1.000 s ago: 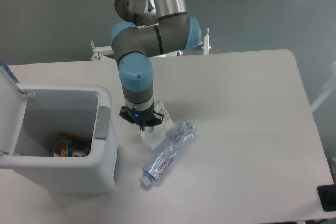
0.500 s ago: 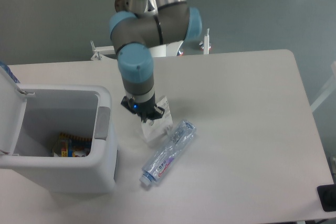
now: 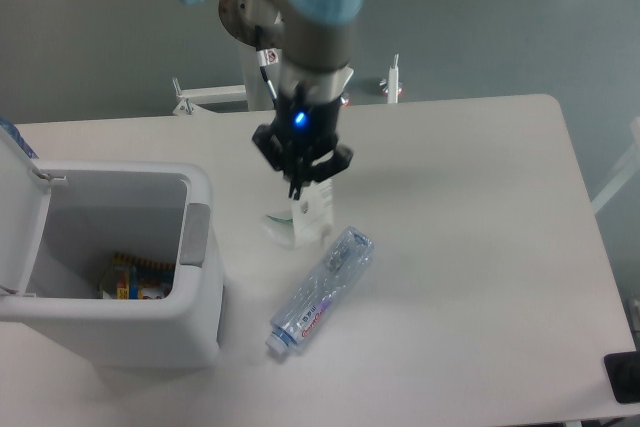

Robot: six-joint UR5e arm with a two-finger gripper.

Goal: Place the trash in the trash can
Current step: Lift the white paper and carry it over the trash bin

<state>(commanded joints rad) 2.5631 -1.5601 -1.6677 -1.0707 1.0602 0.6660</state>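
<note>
My gripper (image 3: 300, 187) is shut on the folded white paper card (image 3: 310, 217) and holds it hanging above the table, to the right of the trash can. The crushed clear plastic bottle (image 3: 322, 290) with a blue-red label lies on the table just below and right of the card. The white trash can (image 3: 195, 277) stands at the left with its lid (image 3: 15, 207) swung open and a grey tab (image 3: 195, 234) on its right rim.
Some colourful litter (image 3: 135, 277) lies in the bottom of the bin. A dark object (image 3: 623, 377) sits at the table's front right corner. White brackets (image 3: 393, 77) stand at the table's far edge by the arm's base.
The gripper has risen off the table with the paper card in it and shifted up and right. The wrist has turned. The bottle has not moved.
</note>
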